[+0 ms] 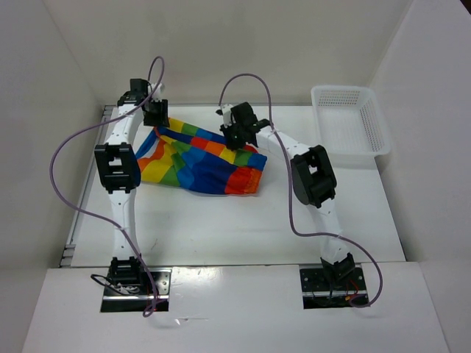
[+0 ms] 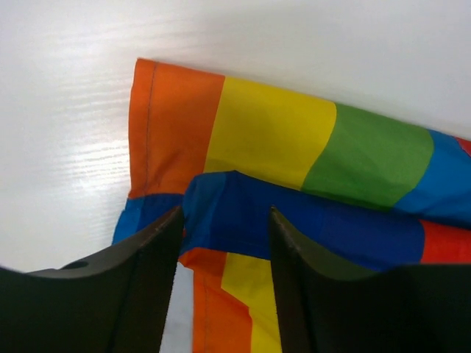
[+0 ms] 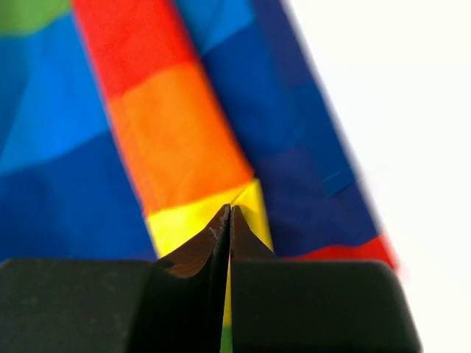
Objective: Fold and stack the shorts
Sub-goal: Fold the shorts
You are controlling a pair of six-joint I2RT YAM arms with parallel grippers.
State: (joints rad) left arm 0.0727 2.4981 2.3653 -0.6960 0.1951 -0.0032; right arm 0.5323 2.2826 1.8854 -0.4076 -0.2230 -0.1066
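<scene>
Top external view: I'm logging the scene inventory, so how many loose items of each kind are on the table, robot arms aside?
shorts: 1
basket: 1
Total: 2

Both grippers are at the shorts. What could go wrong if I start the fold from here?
1. The right gripper is shut on only a thin edge of the shorts, and that sliver could slip out under a pull.
2. The left gripper has its jaws apart around a bunched blue fold. I cannot tell if it is truly gripped, so that side might drop and skew the fold.
</scene>
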